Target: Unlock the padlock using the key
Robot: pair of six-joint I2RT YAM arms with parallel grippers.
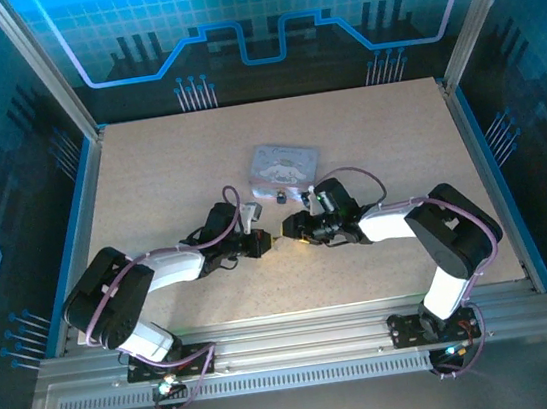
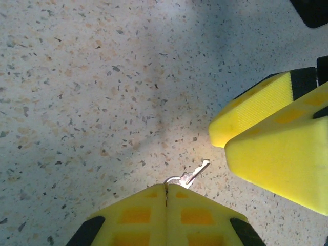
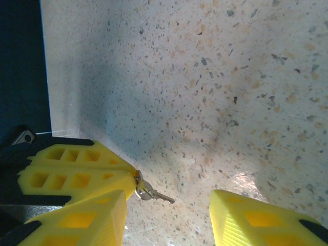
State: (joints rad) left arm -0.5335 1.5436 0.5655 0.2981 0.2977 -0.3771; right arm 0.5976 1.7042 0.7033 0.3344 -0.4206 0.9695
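Observation:
My left gripper (image 2: 166, 187) is shut on the bow of the small silver key (image 2: 190, 176), whose blade sticks out ahead just above the tabletop. In the right wrist view the key (image 3: 154, 192) juts from the left gripper's yellow fingers (image 3: 77, 171), a little ahead of the gap of my right gripper (image 3: 166, 218). The right gripper is open with nothing held. In the top view the left gripper (image 1: 263, 242) and the right gripper (image 1: 290, 230) meet tip to tip mid-table. The tiny dark padlock (image 1: 281, 200) lies just beyond them, in front of the tin.
A pale blue-grey printed tin (image 1: 282, 165) lies flat behind the padlock, near the table's middle. The speckled tabletop (image 1: 148, 171) runs to blue side rails and a dark back wall. Cables loop off both wrists above the table.

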